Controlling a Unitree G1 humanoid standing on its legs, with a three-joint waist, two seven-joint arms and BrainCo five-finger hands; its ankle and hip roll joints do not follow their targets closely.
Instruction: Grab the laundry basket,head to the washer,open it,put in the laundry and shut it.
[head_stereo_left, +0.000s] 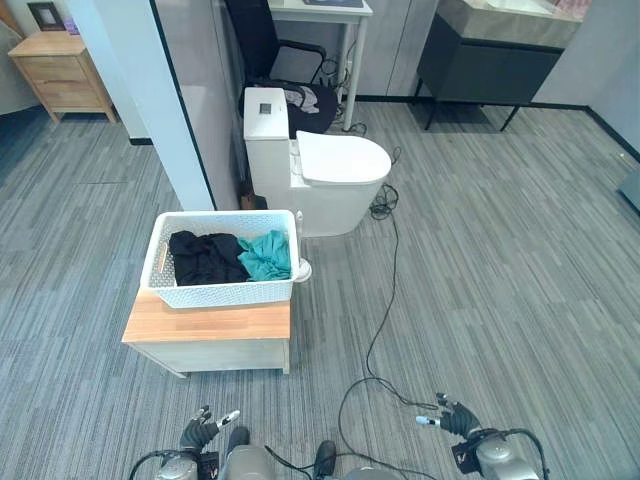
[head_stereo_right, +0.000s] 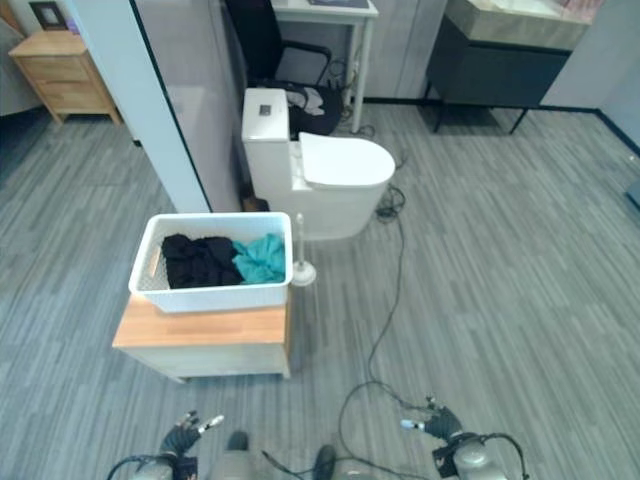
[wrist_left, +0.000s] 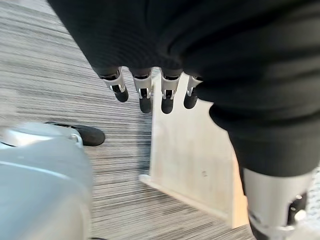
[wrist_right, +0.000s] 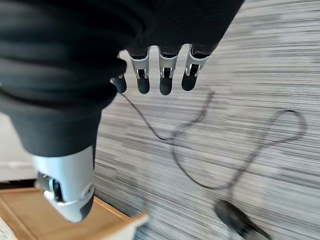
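Observation:
A white laundry basket (head_stereo_left: 220, 290) stands on a low wooden stand (head_stereo_left: 205, 322) ahead and to my left. Inside it lie black clothes (head_stereo_left: 205, 257) and a teal cloth (head_stereo_left: 266, 255). My left hand (head_stereo_left: 197, 435) hangs well above the floor in front of the stand, well short of the basket, open and holding nothing. Its fingers (wrist_left: 145, 95) point mostly down. My right hand (head_stereo_left: 458, 422) is low on the right, far from the basket. It is open too, its fingers (wrist_right: 165, 80) straight over the striped carpet.
A white toilet (head_stereo_left: 320, 175) stands just behind the basket, with a toilet brush (head_stereo_left: 300, 262) beside the stand. A white pillar with a glass partition (head_stereo_left: 150, 100) rises at the left. Farther back are an office chair (head_stereo_left: 280, 60), a wooden nightstand (head_stereo_left: 62, 70) and a dark cabinet (head_stereo_left: 490, 60).

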